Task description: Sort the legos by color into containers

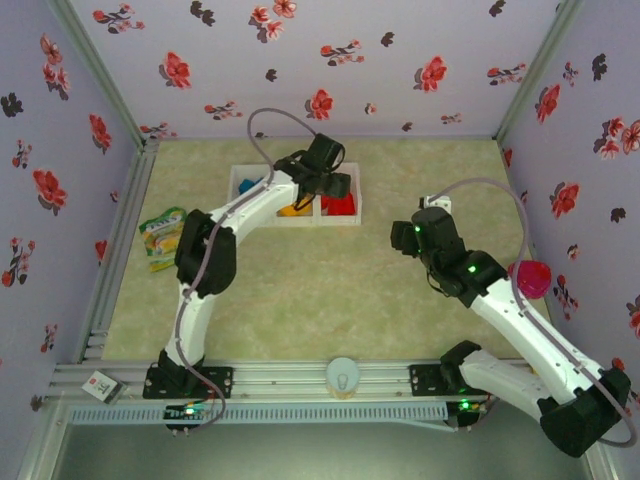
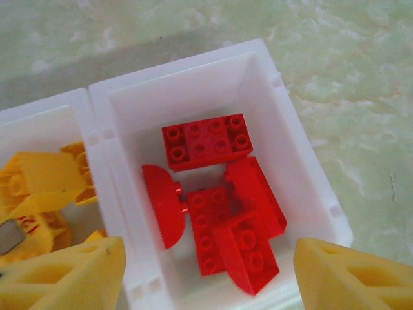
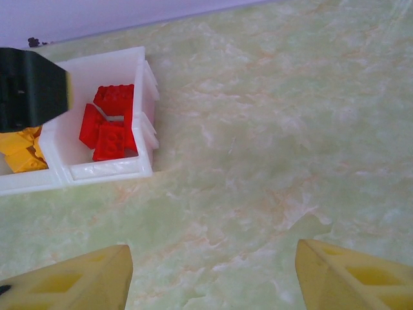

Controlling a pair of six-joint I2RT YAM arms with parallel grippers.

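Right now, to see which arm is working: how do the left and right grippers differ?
The left gripper hangs over the red compartment, red legos beneath; the right gripper over the table. The left is at the tray; the right stands apart from it. Both are open and empty.

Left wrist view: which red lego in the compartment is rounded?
The half-round red piece at the pile's left side, next to the divider wall. It has a smooth curved edge; the other red legos are straight-edged studded bricks.

Floral walls (image 1: 300,60), green marbled tabletop (image 1: 300,290)
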